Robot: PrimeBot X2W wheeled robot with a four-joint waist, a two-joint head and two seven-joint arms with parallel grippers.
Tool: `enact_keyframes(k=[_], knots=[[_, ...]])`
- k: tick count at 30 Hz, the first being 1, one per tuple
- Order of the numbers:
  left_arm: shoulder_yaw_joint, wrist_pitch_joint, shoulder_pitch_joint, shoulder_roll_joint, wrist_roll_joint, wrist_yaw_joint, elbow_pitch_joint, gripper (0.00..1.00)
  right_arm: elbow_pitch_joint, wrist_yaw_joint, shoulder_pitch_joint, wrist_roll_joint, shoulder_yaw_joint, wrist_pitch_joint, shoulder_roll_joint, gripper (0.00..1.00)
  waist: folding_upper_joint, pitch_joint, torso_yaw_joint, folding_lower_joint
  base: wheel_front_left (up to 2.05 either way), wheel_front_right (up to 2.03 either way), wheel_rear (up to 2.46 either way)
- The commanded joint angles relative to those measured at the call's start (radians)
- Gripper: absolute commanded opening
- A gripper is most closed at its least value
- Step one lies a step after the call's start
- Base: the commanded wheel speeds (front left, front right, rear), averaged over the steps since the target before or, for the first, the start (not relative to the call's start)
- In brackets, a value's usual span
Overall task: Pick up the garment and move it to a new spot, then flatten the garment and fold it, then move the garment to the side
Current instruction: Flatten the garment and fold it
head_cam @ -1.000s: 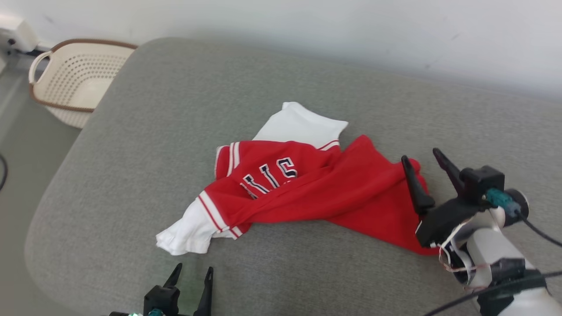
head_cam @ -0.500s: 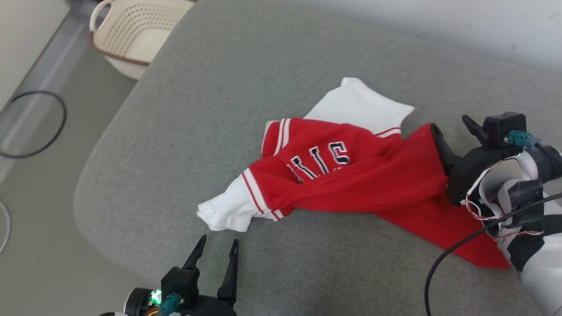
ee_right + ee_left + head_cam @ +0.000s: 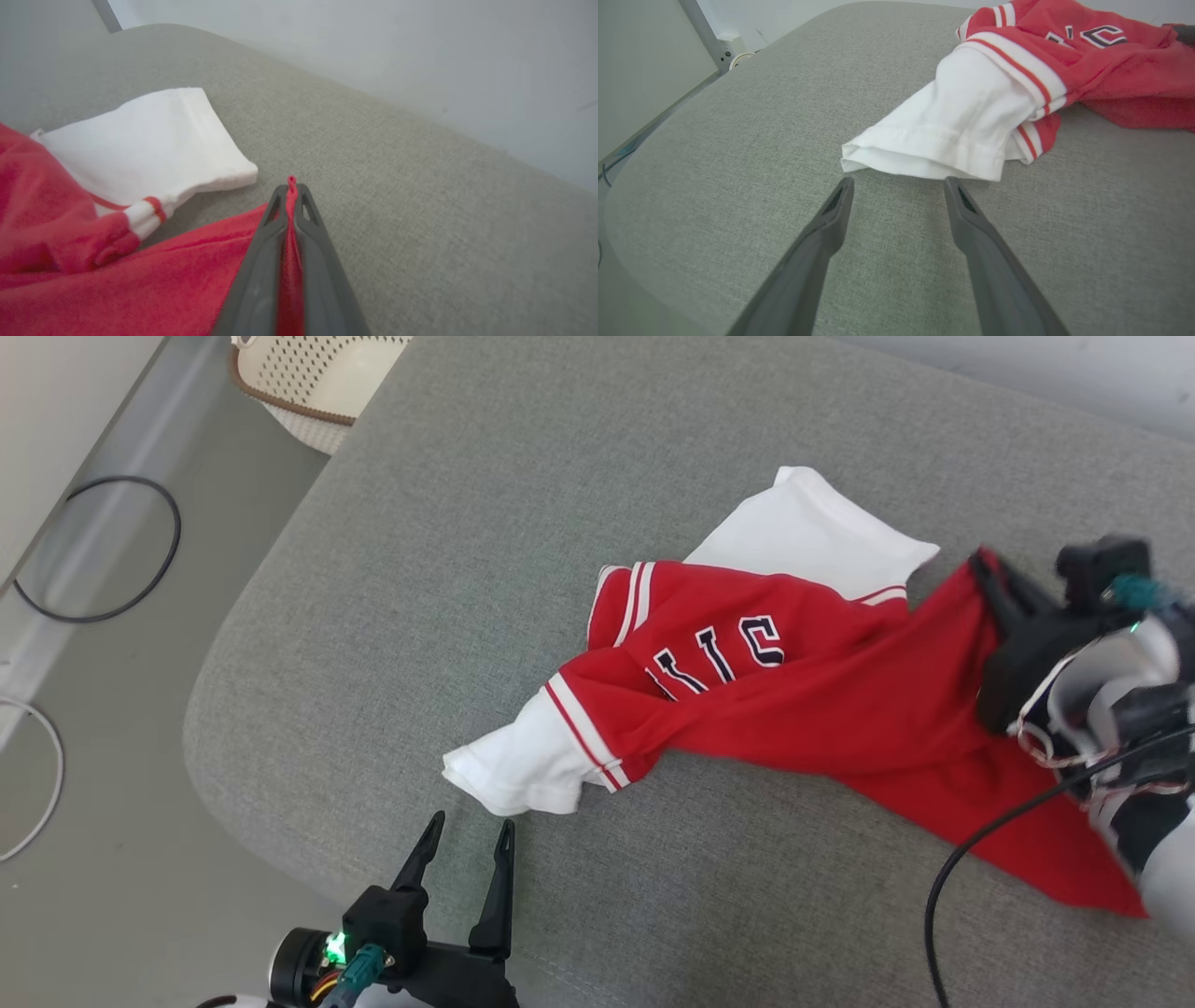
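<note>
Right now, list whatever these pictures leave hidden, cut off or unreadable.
- Lettering on the garment: head view, folds swallow part of the word.
- Basket: head view, cut off by the top edge.
- Cloth inside the right gripper: right wrist view, its shut fingers cover how much is pinched.

Red-and-white garment [image 3: 794, 709] on grey cushion [image 3: 420, 569], right hand [image 3: 982, 563] at its edge

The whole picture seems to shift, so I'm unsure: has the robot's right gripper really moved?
Yes. Measured against the far white sleeve, the right gripper has come nearer its cuff, and its jaws have shut on the edge of the red jersey.
</note>
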Motion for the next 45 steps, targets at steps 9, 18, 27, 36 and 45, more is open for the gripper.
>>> enact_keyframes(k=[9, 18, 27, 36, 45], knots=[[0.027, -0.001, 0.01, 0.001, 0.023, -0.009, 0.02, 1.0, -0.088, -0.001, -0.187, -0.064, -0.047, -0.077, -0.022, 0.0, -0.0002, -0.076, -0.067, -0.0002, 0.0, 0.0, 0.0], [0.098, -0.001, 0.046, 0.001, 0.052, -0.035, 0.059, 1.0, -0.383, -0.001, 0.002, -0.064, -0.051, -0.076, -0.059, 0.0, -0.0002, -0.155, -0.192, -0.0002, 0.0, 0.0, 0.0], [0.175, -0.001, 0.065, 0.001, 0.085, -0.06, 0.07, 1.0, -0.656, -0.001, 0.329, 0.0, -0.015, -0.076, -0.146, 0.0, -0.0002, -0.191, -0.335, -0.0002, 0.0, 0.0, 0.0], [0.201, -0.001, 0.072, 0.001, 0.087, -0.076, 0.087, 1.0, -0.756, -0.001, 0.531, 0.109, 0.141, -0.076, -0.168, 0.0, -0.0002, -0.224, -0.4, -0.0002, 0.0, 0.0, 0.0], [0.214, -0.001, 0.092, 0.001, 0.092, -0.088, 0.106, 1.0, -0.832, -0.001, 0.533, 0.303, 0.378, -0.013, -0.235, 0.0, -0.0002, -0.254, -0.418, -0.0002, 0.0, 0.0, 0.0]])
